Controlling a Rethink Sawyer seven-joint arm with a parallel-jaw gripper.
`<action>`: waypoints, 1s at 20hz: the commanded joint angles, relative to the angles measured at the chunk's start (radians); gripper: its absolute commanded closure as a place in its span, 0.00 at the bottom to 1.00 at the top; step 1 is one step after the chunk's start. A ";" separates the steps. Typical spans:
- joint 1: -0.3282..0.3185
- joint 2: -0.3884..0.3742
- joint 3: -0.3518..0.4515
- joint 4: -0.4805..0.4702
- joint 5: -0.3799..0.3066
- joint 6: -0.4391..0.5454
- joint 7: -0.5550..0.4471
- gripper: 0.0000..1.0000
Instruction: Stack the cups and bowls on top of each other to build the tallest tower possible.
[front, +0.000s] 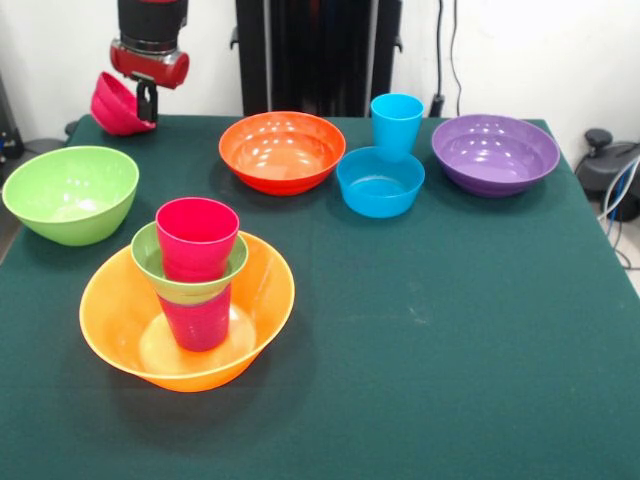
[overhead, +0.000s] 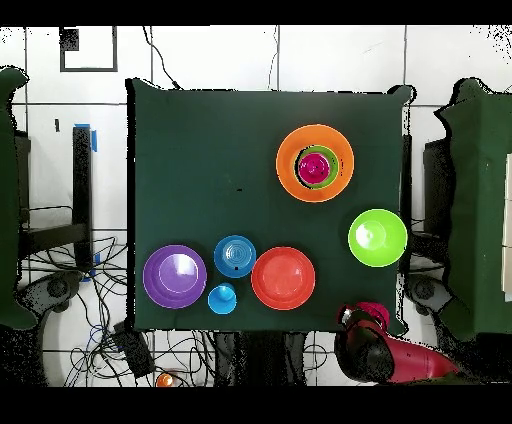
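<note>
Tower: orange bowl (front: 120, 335) held a pink cup (front: 197, 318), a small green bowl (front: 148, 258) and a pink cup (front: 196, 235). Far behind it, at the table's (front: 450, 340) edge, the gripper (front: 146, 106) pinched a small pink bowl (front: 115, 104), tilted. Large green bowl (front: 70, 192) sat between them. Red-orange bowl (front: 283, 150), blue bowl (front: 380, 181), blue cup (front: 396, 124) and purple bowl (front: 495, 152) stood farther across.

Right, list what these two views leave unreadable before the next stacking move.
- Gripper, front view: the pink-red bowl covers its tips, so its grip is unclear; overhead, the arm hides it.
- Tower, front view: the small lime green bowl hides where the upper red-pink cup meets the cup below.
- Sky blue cup, front view: the blue bowl hides its base.
</note>
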 joint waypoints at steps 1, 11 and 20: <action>0.039 0.016 0.071 -0.075 -0.012 0.079 0.041 1.00; 0.042 0.021 0.065 -0.080 -0.009 0.045 0.057 1.00; 0.028 0.018 0.068 -0.075 0.008 0.054 0.070 0.00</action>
